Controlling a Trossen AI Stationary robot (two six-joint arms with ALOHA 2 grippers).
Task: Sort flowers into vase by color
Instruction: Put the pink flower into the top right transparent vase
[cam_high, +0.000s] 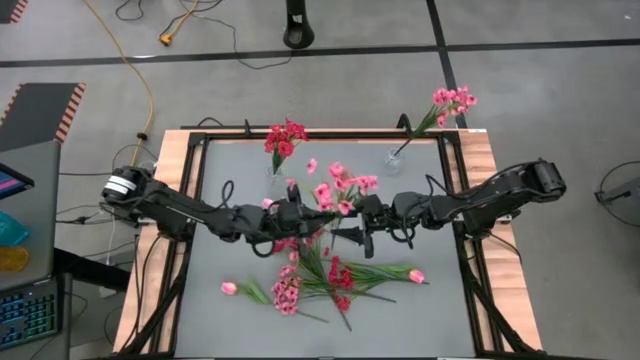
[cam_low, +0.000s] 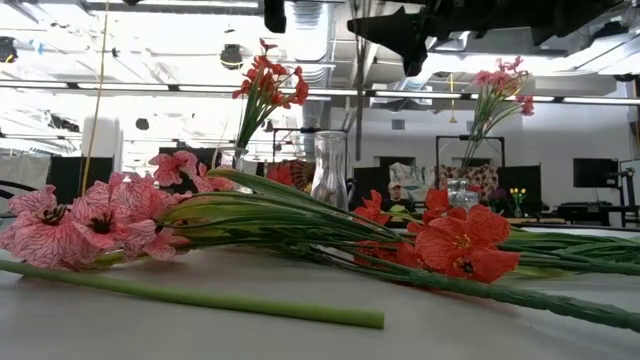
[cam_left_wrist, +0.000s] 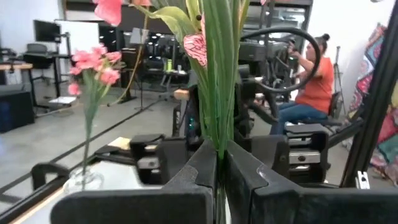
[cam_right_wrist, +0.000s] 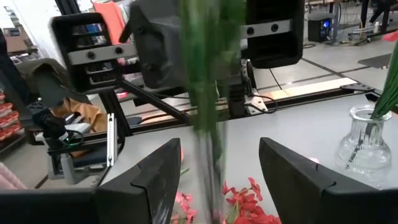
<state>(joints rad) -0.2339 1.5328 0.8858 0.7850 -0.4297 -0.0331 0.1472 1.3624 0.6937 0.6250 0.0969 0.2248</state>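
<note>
One person (cam_left_wrist: 309, 74) in left wrist view

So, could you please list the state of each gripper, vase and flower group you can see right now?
left gripper: shut on pink spray, held upright above the table
right gripper: open, stems between its fingers
left vase: holds red flowers
right vase: holds pink flowers
middle vase: empty, upright
loose flowers: lying unsorted on the table
</note>
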